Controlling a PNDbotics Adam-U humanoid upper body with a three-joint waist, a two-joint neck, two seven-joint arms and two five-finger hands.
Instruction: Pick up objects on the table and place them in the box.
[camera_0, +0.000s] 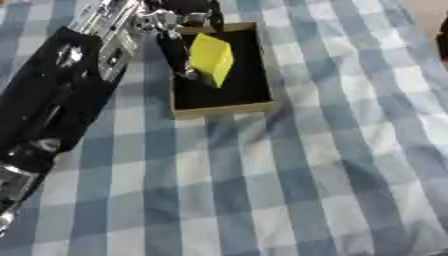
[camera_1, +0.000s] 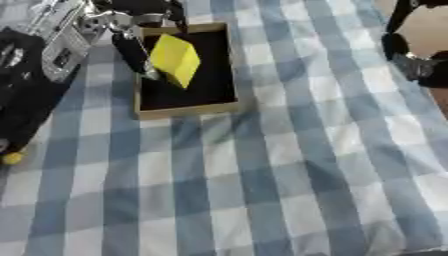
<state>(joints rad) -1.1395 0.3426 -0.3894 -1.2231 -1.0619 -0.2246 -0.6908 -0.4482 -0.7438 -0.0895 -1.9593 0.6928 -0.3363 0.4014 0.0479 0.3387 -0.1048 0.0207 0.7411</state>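
My left robot hand (camera_0: 179, 37) reaches over the box (camera_0: 220, 106) near the surface's (camera_0: 306, 190) far-left edge, fingers pinching a yellow block (camera_0: 211, 59) that's tilted w/ its lower end inside the box's black interior. My right robot hand (camera_1: 413, 62) shows at the right edge; can't tell its state.

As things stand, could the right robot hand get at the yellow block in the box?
Probably not easily. The yellow block sits inside the box, with the left robot hand reaching over the box's left wall right beside it. The right arm shows only at the far right edge, across open checked cloth.
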